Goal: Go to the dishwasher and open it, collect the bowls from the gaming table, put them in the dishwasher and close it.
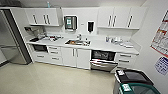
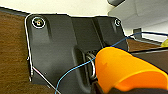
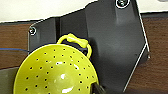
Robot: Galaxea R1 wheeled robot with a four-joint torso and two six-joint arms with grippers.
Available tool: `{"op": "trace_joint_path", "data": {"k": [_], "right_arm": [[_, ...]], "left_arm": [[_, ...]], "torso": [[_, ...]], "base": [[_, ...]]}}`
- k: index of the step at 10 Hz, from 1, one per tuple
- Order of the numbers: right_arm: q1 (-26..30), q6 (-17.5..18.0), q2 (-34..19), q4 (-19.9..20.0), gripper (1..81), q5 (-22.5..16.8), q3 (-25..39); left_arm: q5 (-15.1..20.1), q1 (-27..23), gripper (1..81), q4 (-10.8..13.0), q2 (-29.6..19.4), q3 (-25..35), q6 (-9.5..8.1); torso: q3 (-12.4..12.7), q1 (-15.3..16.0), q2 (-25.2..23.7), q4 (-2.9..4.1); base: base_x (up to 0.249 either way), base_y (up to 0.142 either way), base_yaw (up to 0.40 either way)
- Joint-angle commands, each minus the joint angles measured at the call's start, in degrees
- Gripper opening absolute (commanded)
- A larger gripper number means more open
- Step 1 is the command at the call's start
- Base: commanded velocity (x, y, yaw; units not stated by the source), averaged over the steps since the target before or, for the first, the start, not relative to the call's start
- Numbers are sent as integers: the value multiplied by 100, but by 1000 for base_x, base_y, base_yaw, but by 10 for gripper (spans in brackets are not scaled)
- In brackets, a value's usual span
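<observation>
- Closest in, the left wrist view shows an orange bowl (image 2: pixel 125 70) large and tipped on its side against the robot's dark plate. It sits at the left gripper, but the fingers are hidden, so I cannot tell how far they are open or whether they truly clamp it.
- The right wrist view shows a yellow bowl (image 3: pixel 55 72) punched with small holes like a strainer, with a loop handle on its rim. It sits at the right gripper; here too I cannot tell the grip.
- Both bowls look like thin, light plastic — stiff, smooth, probably a little slippery and unlikely to break. The rim is the likely place to pinch; the yellow one also offers its loop.
- Near the robot in the head view stand two bins (image 1: pixel 135 82) with dark lids, at the right.
- Across a pale floor runs a white counter (image 1: pixel 100 46) with a sink (image 1: pixel 77 42).
- The dishwasher (image 1: pixel 103 60) sits under the counter right of the sink — its door is dropped open, showing the dark inside.
- Farthest back, white wall cupboards (image 1: pixel 45 16) hang above.
</observation>
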Motion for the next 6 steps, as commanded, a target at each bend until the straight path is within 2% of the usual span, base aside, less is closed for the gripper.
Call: {"op": "trace_joint_path", "data": {"k": [1, 6], "right_arm": [[226, -15, -41, -43, 10, -271, 16], [226, -15, -32, -43, 10, -271, 16]], "left_arm": [[110, -207, 10, 25, -103, 26, -18], [110, -207, 10, 25, -103, 26, -18]], "torso": [[0, 0, 0, 0], [-2, 2, 4, 0]], "base": [[123, 0, 0], [123, 0, 0]]}}
